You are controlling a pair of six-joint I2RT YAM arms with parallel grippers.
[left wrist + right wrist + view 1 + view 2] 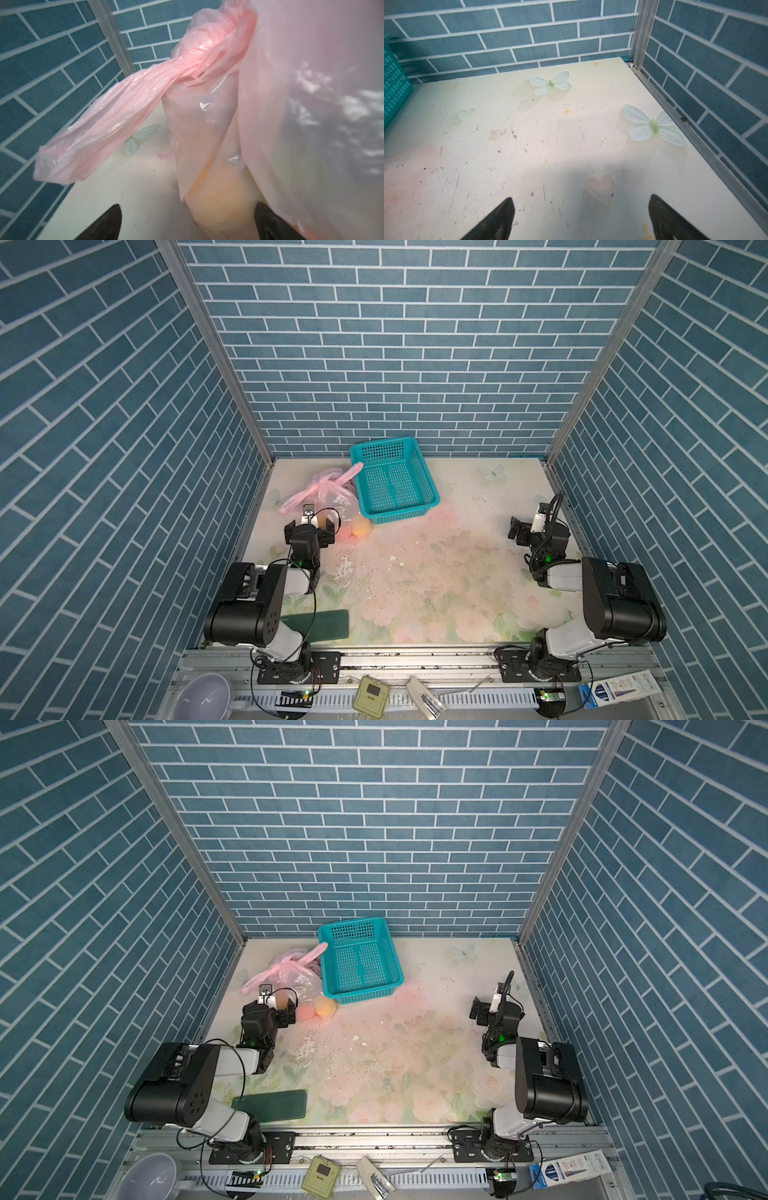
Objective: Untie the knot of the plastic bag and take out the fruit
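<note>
Two pincers gape wide, both empty: left gripper (188, 207) nosing plastic bag (322, 493), left of centre beside teal basket (382, 442); right gripper (581, 199) far right over bare table. Tight knot (197, 56) upper centre; fruit (220, 199) shows through film. Advice: pinch handle strip (99, 133) close to knot, pull slowly.

Blue brick walls (399, 344) — pale floral tabletop (457, 572) — aluminium corner posts (615, 344)

From my remote seat: the scuffed floral desk (457, 572) carries the plastic bag (320, 493) at far left, against a teal basket (395, 512); a dark green slab (328, 624) lies near the front edge.
</note>
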